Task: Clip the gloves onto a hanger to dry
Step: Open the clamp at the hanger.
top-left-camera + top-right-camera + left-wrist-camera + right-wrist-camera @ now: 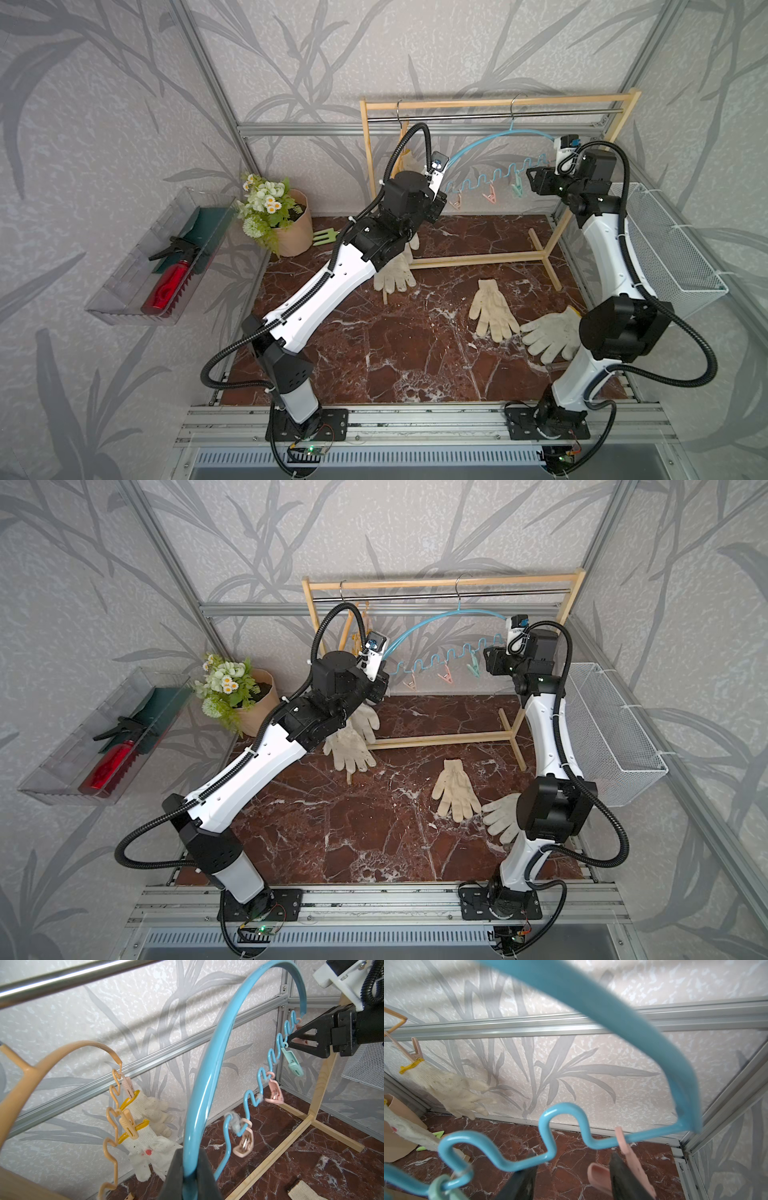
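A blue hanger point(490, 143) hangs from the rack's rail, with pegs along its wavy lower bar. My left gripper point(190, 1159) is shut on its left end, also seen in a top view point(384, 683). My right gripper point(574, 1159) is open at the hanger's right end, one finger against a pink peg point(600, 1176) and the wavy bar point(529, 1159) crossing the other finger's tip. Two gloves point(145, 1109) hang clipped to a tan hanger point(62, 1051). Two more gloves point(492, 311) lie flat on the marble floor at the right, one partly under my right arm point(548, 332). Other gloves point(395, 274) show below my left arm.
The wooden rack point(498, 104) stands at the back, its foot bars on the floor point(478, 259). A flower pot point(291, 228) is at the back left, a wire basket point(665, 257) on the right wall, and a clear tray with a red spray bottle point(166, 286) on the left wall.
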Robot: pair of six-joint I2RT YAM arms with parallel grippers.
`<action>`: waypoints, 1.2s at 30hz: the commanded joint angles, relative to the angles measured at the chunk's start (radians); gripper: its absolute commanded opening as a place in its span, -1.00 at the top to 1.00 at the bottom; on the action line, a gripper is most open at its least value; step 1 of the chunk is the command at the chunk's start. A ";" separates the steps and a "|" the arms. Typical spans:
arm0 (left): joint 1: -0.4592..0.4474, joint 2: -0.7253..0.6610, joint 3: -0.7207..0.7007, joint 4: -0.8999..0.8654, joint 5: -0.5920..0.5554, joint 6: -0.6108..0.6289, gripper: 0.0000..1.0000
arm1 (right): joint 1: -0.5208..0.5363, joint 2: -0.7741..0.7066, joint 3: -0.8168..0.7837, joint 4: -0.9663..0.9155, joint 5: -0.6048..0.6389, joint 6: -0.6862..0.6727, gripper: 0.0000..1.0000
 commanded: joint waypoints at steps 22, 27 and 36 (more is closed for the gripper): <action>0.007 -0.049 -0.015 0.021 0.009 -0.007 0.99 | -0.042 -0.003 -0.027 0.080 -0.020 0.024 -0.10; 0.007 -0.047 -0.014 0.021 0.011 -0.007 0.99 | -0.047 -0.070 -0.145 0.190 -0.044 0.015 -0.10; 0.009 -0.046 -0.008 0.015 0.018 -0.008 0.99 | -0.049 -0.080 -0.188 0.285 -0.059 -0.017 -0.10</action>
